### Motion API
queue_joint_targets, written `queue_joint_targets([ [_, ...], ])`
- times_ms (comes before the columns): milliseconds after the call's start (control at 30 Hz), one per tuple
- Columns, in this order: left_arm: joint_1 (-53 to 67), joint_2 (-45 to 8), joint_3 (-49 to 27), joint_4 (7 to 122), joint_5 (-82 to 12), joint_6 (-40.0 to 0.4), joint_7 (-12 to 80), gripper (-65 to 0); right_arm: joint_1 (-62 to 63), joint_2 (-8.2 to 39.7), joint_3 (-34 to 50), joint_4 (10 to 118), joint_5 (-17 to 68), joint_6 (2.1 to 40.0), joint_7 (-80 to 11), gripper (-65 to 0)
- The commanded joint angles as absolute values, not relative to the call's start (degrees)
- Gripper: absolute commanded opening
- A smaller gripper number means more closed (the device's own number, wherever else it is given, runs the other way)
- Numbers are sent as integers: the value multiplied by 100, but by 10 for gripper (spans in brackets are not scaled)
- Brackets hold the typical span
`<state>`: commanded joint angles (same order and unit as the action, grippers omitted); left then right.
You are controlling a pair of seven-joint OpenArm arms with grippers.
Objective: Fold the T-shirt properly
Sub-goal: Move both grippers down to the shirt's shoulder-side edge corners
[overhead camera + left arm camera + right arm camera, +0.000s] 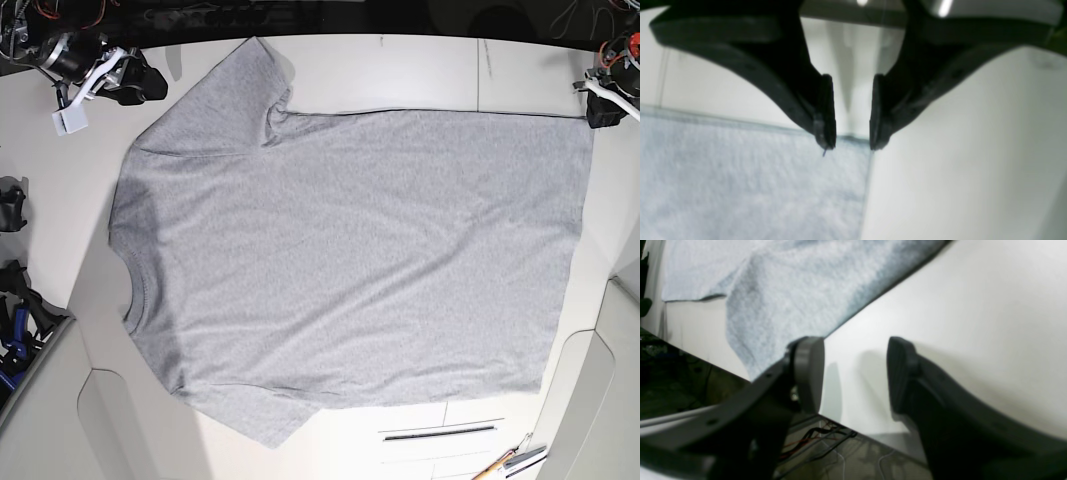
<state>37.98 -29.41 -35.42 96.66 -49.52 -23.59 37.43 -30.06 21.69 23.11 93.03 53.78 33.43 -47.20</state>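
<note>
White tabletop forms the work surface; thin seams are visible on it in the base view. A brownish-grey floor, with black and red cables, is visible past the table edge in the right wrist view.

The light heather-grey short-sleeved T-shirt lies spread across the middle of the tabletop, visible face plain. Its straight hem side faces the right of the base view. One sleeve projects toward the top of that view; the other projects toward the bottom. The shoulder and neck end, at the left of the view, has a curved, uneven outline. Soft folds run near the upper sleeve.

Left gripper: jaws partly open, with a moderate gap. It is located at the upper-right corner of the garment in the base view. A corner of the fabric is visible between and below the fingertips; neither view shows it clamped. Contact with the fabric cannot be confirmed.

Right gripper: jaws open, nothing held. White tabletop shows through the gap. It is positioned near the upper-left part of the garment in the base view, beside the shoulder end.

Pen-like items lie at the lower right of the base view, near the garment.
</note>
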Motion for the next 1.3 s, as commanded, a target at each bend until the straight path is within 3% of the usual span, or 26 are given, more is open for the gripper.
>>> queue_joint_targets([
  [100, 3712, -2952, -3566, 9310, -5498, -2611, 3778, -427, -3004, 2154, 2311, 9303, 5380, 3341, -4718, -344],
  [233, 3520, -2969, -3564, 8781, -5502, -2641, 3771, -391, -3006, 2053, 2290, 9303, 5380, 3319, -4764, -289],
  [400, 3382, -3039, -3564, 8405, -5511, -2692, 3769, -391, -3004, 1968, 2283, 9303, 5411, 3321, -4764, -289],
  [1300, 3223, -3015, -3557, 8324, -5953, -2792, 3946, -392, -2891, 1229, 1619, 9303, 5402, 3319, -4626, -290],
])
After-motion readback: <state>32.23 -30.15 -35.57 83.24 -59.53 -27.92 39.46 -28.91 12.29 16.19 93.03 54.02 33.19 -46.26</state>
